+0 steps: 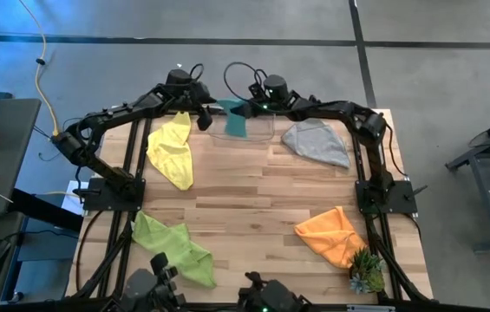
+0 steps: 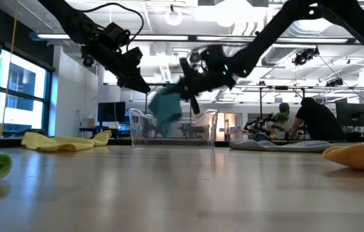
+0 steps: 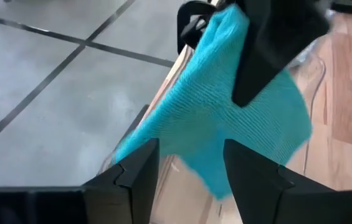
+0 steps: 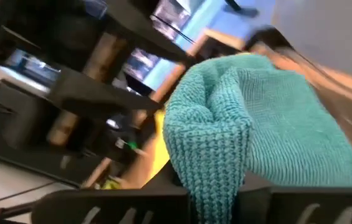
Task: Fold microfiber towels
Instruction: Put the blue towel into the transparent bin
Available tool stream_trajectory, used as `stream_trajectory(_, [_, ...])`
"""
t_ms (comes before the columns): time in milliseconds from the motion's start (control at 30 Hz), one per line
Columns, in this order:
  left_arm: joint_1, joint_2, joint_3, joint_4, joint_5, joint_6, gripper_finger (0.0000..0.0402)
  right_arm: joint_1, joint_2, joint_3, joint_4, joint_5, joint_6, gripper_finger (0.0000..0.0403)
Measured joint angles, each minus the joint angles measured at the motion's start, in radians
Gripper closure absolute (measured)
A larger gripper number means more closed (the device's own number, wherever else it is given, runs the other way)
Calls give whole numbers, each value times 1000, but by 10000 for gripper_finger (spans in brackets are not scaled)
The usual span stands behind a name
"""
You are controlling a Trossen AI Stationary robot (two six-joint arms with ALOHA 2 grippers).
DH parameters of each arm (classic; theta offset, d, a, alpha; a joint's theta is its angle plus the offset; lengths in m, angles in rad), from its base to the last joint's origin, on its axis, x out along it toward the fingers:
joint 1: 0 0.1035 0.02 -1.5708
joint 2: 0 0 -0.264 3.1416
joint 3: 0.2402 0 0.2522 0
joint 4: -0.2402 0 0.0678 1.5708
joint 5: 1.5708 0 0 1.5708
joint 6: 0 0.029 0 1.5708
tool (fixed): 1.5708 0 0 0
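Note:
The teal towel (image 1: 237, 121) hangs bunched over the clear bin (image 1: 260, 130) at the table's far edge, with my right gripper (image 1: 245, 109) shut on it. My left gripper (image 3: 191, 180) is open just to the left of the towel (image 3: 225, 118), its fingers short of the cloth and pointing at it. The yellow towel (image 1: 173, 149) lies crumpled at the far left, the grey one (image 1: 316, 141) at the far right. The orange one (image 1: 331, 236) is at the near right and the lime green one (image 1: 173, 247) at the near left, all flat on the table. My right gripper pinches a bunched-up fold of the teal towel (image 4: 210, 168) between its two fingers, several layers together. The fingers come from the table's right, slanting a little down. The towel hangs slack below them (image 2: 165, 113) above the bin; whether its lower end touches the bin I cannot tell.
A small green spiky plant (image 1: 366, 273) stands at the near right corner beside the orange towel. The middle of the wooden table (image 1: 253, 195) is bare. In the low view, people (image 2: 314, 119) work in the room beyond the table.

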Motion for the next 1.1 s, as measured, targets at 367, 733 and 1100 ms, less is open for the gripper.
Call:
stream_trajectory(367, [2, 0, 0, 9, -15, -6, 225, 33, 46, 8, -43, 81, 71, 403])
stream_trajectory(733, [2, 0, 0, 7, -19, -1, 224, 24, 95, 16, -25, 74, 177, 403])
stream_trajectory(1100, [3, 0, 0, 16, -67, 39, 224, 69, 104, 17, 168, 85, 397, 403])
